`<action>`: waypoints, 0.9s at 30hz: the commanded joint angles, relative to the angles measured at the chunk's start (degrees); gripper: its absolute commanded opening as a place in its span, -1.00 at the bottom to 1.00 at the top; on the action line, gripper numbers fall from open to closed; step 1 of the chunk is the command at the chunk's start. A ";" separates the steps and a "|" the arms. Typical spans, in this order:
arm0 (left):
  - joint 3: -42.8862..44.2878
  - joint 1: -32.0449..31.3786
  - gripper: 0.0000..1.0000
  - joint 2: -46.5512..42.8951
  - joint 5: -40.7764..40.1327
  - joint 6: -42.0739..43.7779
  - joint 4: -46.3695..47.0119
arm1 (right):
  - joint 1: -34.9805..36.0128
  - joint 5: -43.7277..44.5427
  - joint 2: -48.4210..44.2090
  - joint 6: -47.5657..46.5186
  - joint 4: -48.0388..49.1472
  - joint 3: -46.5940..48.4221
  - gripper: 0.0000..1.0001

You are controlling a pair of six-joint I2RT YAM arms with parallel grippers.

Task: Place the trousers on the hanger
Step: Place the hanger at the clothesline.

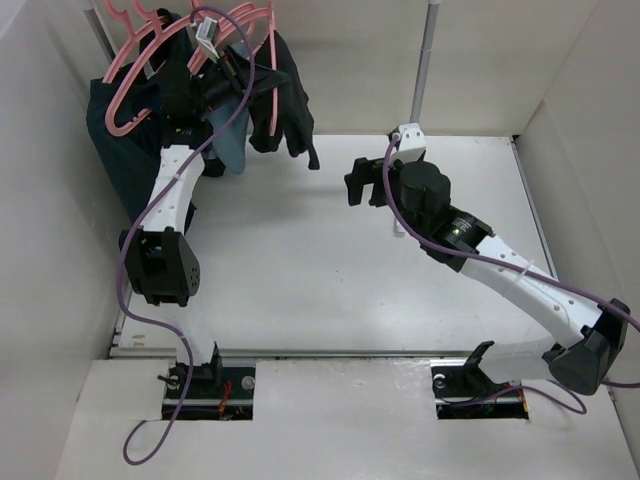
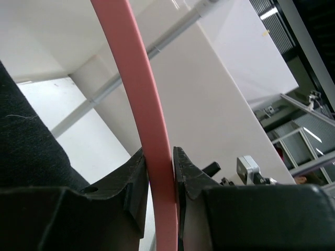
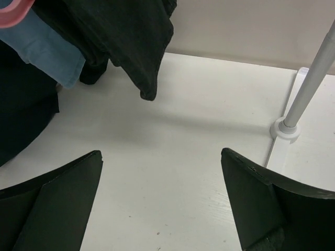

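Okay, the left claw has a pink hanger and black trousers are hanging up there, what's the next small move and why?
Probably open the left claw to let go of its hanger, as it already hangs beside the other pink hangers. The claw is shut on the bar, the trousers seem to be draped on it, and the right claw is open and empty.

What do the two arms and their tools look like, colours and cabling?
Both the left arm and right arm have white links between bulky black joint housings, with a purple cable running loosely along each from the base. The left tool and right tool are matte black, each with two wedge-shaped fingers.
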 commanded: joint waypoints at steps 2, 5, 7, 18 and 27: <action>1.09 2.01 -1.00 -2.55 -4.51 5.41 7.01 | -0.19 1.34 -1.16 0.56 0.01 0.46 0.99; -0.49 2.01 -1.00 -2.55 -3.03 6.82 5.43 | 0.33 1.34 -1.16 0.56 -1.12 0.46 0.99; -1.46 2.01 -0.85 -2.55 -1.45 6.82 5.43 | 0.33 1.87 -1.68 0.56 -1.13 0.46 0.99; -7.09 1.49 0.57 -8.70 3.73 14.82 -4.22 | 0.33 1.87 -2.74 1.08 -3.76 0.99 0.99; -1.12 1.49 1.00 -14.58 -10.29 46.52 -46.48 | 1.57 1.34 -6.25 1.61 -5.43 -1.20 0.99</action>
